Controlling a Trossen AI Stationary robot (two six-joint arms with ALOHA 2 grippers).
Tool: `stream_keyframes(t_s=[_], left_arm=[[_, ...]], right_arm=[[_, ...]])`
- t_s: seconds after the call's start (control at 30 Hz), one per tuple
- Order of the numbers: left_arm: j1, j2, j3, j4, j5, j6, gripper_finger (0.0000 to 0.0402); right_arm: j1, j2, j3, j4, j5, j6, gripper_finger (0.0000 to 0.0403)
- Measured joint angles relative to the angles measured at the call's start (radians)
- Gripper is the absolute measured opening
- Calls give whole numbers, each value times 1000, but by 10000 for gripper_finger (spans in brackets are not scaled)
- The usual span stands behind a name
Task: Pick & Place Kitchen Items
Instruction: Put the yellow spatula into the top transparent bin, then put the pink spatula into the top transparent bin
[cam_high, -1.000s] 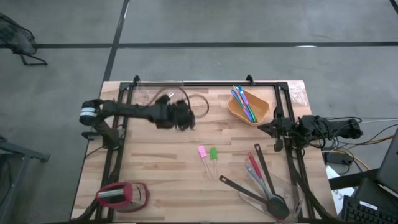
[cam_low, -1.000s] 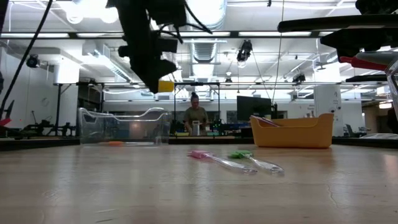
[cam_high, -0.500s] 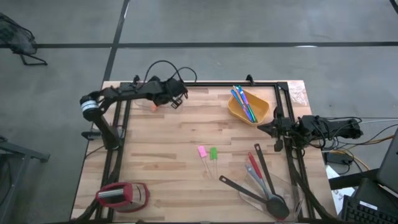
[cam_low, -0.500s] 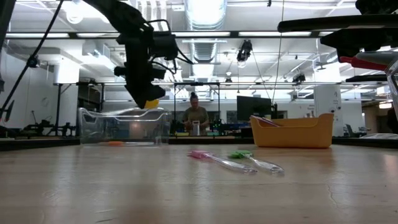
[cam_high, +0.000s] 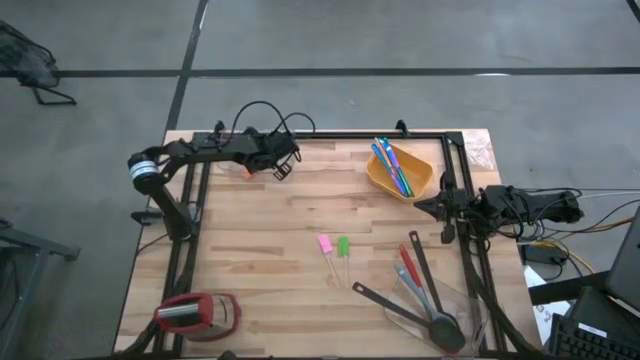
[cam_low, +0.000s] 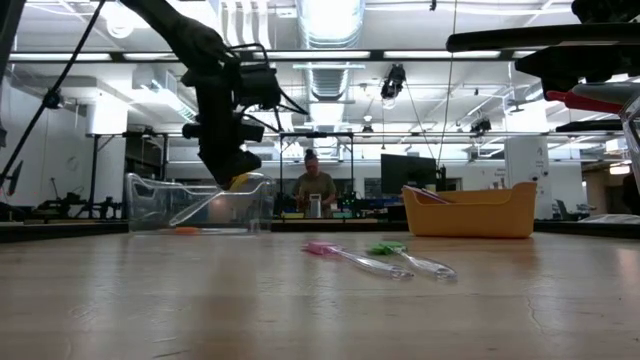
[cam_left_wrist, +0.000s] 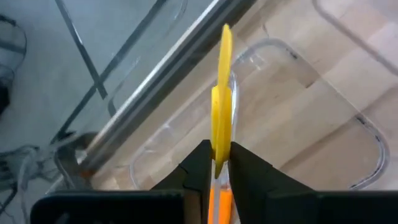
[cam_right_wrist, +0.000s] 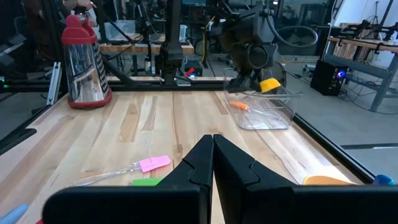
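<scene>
Yellow is what you are carrying: the left gripper (cam_left_wrist: 214, 163) is pinched narrow on a small yellow piece (cam_left_wrist: 221, 106), a flat head that stands edge-on between the two dark fingers, and it hangs over the clear tub (cam_low: 200, 203) at the table's far left corner. From the low view the yellow piece sits just at the height of the tub's rim, so you look to be at the placing step, with the drop not yet made. An orange piece (cam_right_wrist: 239, 106) already lies inside that tub. What the next move seems to call for is a short descent until the head is inside the walls, then a clean opening of the fingers; watch that the thin clear handle trailing from the piece does not catch the rim and tip it back out. Your right gripper (cam_right_wrist: 212, 155) is closed on nothing and waits at the table's right edge, near the orange tub (cam_high: 400, 172) that holds the thin coloured sticks (cam_high: 390, 165). Still out on the wood are the pink piece (cam_high: 325, 243) and the green piece (cam_high: 343, 246), side by side mid-table, and the long black spoons (cam_high: 420, 290) with the red-headed spatula (cam_high: 407, 268) near the front right.
</scene>
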Motion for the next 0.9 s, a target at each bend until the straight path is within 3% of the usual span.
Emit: stream_keyframes(t_s=[0.17, 0.43, 0.53, 0.67, 0.9], left_arm=[[0, 0, -5, -16, 1, -54, 84], [-10, -3, 38, -35, 41, -125, 169], [-48, -18, 69, -28, 124, -120, 186], [-141, -40, 103, -27, 139, -70, 192], [-344, -35, 114, 34, 268, -440, 193]], right_arm=[[0, 0, 0, 0, 0, 0, 9], [0, 0, 0, 0, 0, 0, 9], [0, 0, 0, 0, 0, 0, 9], [0, 0, 0, 0, 0, 0, 9], [0, 0, 0, 0, 0, 0, 9]])
